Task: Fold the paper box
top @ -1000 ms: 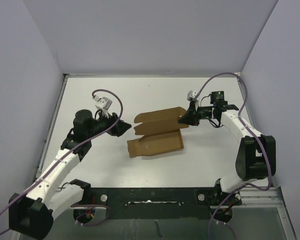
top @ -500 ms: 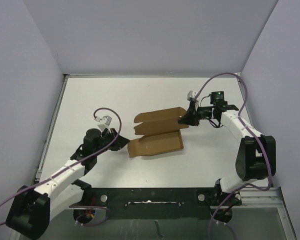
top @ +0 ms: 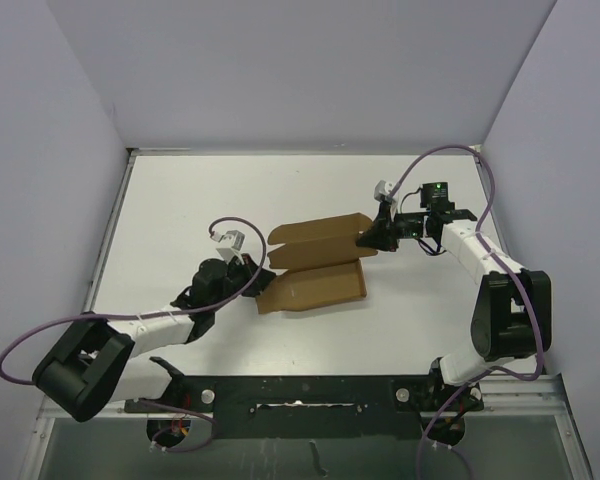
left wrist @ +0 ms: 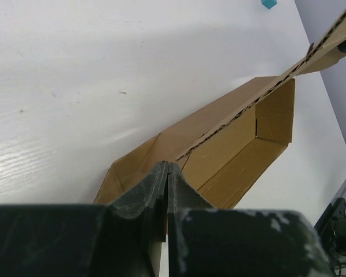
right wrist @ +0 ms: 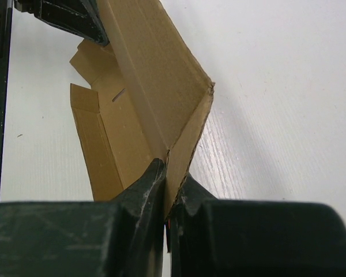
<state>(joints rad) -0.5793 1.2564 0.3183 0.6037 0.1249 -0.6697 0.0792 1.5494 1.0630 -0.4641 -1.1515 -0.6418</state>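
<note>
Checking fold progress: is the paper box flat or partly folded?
Partly folded: the paper box shows raised walls forming an open trough, not closed.

I see bright, even light from above; the table gives soft glare, and the paper box throws only a faint shadow.

**Paper box**: in the left wrist view, the raised flap is cut off by the top and right edges. The pinched edge is hidden between the closed jaws of the left gripper. In the right wrist view, the sheet is cropped by the top edge and 1 corner is buried in the clamped right gripper.

**Blue cube**: clipped by the top edge.

**Both jaw pairs:** blurred in their own views.

**Dark shape**: cut off at the right edge and too blurred to be identified.
</note>
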